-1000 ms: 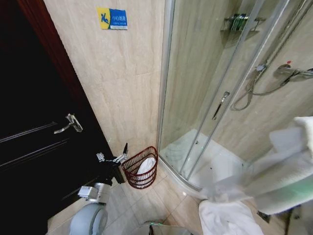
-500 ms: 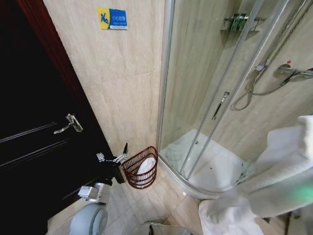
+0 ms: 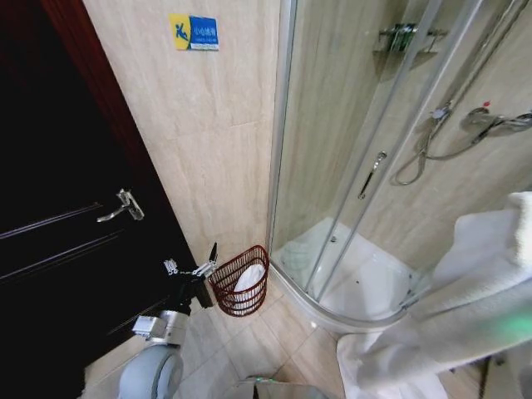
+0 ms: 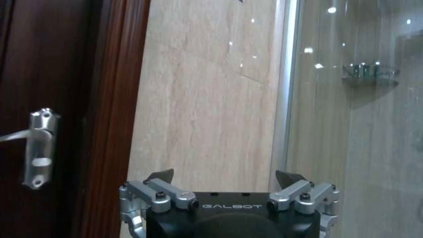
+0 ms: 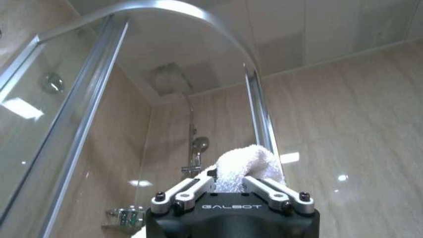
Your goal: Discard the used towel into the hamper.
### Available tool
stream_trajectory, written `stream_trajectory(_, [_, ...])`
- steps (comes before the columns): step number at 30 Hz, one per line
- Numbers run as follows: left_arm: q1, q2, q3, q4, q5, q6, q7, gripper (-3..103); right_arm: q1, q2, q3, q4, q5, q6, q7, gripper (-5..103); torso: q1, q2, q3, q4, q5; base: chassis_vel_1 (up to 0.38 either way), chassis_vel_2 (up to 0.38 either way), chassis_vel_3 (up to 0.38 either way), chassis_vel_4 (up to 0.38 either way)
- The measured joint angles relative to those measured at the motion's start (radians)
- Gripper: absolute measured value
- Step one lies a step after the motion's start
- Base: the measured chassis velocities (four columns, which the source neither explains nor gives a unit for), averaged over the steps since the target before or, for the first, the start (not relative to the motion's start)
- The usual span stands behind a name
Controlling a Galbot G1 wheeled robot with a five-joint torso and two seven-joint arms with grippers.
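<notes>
Carrying step: right hand (image 5: pixel 230 184) clenched on fluffy white towel (image 5: pixel 243 166); next, over to dark reddish-brown open-weave hamper (image 3: pixel 240 281) beside released left hand (image 4: pixel 225 179).

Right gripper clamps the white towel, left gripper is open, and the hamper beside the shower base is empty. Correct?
Not quite: the hamper is not empty; the head view shows something white inside it. The right gripper does clamp the towel, and the left gripper is open.
</notes>
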Motion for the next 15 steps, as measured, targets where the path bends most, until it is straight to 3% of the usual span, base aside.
stream_trajectory(15, [0.0, 0.0, 0.0, 0.0, 0.0, 0.0, 0.0, 100, -0.001, 0.001, -0.023, 0.0, -0.002, 0.032, -0.032, 4, 0.001, 0.0, 0.0, 0.0, -0.0002, 0.017, -0.02, -0.015, 0.018])
